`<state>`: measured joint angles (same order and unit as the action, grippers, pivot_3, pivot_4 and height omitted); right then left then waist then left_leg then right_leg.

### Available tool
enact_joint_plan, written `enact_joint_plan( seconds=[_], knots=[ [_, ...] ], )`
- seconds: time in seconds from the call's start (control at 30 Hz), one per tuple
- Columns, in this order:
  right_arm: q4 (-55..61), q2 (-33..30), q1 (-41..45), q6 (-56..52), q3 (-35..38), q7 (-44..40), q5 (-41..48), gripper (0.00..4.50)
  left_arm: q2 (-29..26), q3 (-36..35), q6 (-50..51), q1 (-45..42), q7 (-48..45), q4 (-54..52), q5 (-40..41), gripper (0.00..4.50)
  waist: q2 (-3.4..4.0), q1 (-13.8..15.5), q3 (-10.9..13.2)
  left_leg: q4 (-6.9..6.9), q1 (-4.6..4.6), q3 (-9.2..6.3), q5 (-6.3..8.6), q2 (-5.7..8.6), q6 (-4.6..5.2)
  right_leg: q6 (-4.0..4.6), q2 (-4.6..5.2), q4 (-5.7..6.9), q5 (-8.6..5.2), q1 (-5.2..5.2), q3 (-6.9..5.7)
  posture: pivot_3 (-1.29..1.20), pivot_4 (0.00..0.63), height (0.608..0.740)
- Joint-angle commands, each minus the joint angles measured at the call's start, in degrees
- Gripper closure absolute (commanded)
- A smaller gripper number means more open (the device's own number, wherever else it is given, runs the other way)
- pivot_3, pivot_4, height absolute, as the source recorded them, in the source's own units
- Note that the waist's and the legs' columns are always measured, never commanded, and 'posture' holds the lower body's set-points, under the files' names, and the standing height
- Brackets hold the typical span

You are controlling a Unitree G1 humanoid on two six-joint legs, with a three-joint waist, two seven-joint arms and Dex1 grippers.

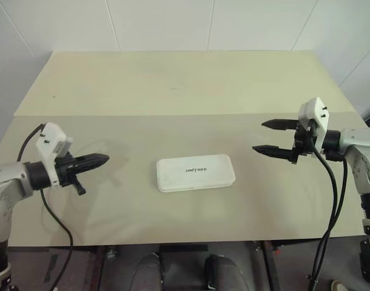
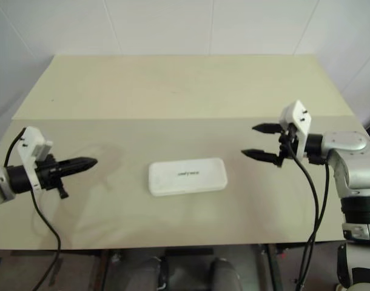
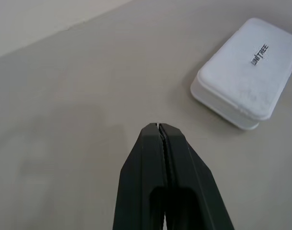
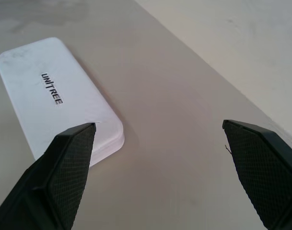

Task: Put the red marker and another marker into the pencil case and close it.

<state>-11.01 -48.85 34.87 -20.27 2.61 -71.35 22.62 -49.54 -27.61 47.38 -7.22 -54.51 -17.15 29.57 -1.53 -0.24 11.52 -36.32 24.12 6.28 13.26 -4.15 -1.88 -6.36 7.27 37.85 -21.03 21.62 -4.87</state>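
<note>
Beige table (image 1: 173, 91), closed pencil case (image 1: 196, 173) between pinched-together left gripper (image 1: 103, 159) and wide-spread right gripper (image 1: 265, 137).

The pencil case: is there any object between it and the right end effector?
No, nothing visible is in the way. The pencil case lies closed on the table, and only bare tabletop separates it from the open right end effector, which hangs above the table to the case's right.

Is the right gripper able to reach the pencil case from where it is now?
Probably yes. The right gripper is open and points toward the closed pencil case, and only bare table lies between them.
</note>
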Motion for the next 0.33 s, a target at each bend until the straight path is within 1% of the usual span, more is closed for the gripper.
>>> enact_joint_plan(
  seconds=[0.03, 0.1, 0.33],
  knots=[
    [1.8, 0.1, -1.7, 1.1, -0.3, -2.1, 0.2, 0.00, 0.1, -0.8, -2.7, 7.4, -6.4, -5.6, 4.6, 4.46, 0.00, 0.0, 0.0, 0.00, 0.00, 0.02, 0.01, 0.01, 0.01, 0.00, 0.03, 0.00, 0.00, 0.00, 0.01, 0.00, 0.150, 0.740],
    [2.0, 1.2, -2.2, 0.9, -0.7, -1.7, 0.2, 0.00, 1.0, -1.0, -2.8, 9.3, -4.3, -5.4, 4.4, 4.46, 0.00, 0.0, 0.0, 0.00, -0.01, 0.06, 0.01, 0.00, 0.01, 0.00, 0.03, 0.01, 0.00, 0.01, 0.05, 0.00, 0.150, 0.740],
    [0.3, 2.8, -1.0, 0.5, 0.4, -1.8, 1.1, 0.00, 3.5, -4.7, -2.6, 11.3, 1.1, -6.5, 6.5, 4.46, 0.00, 0.0, 0.0, 0.04, -0.05, 0.04, 0.03, -0.01, 0.00, 0.04, 0.02, -0.02, 0.02, -0.01, 0.05, 0.00, 0.150, 0.740]
  ],
)
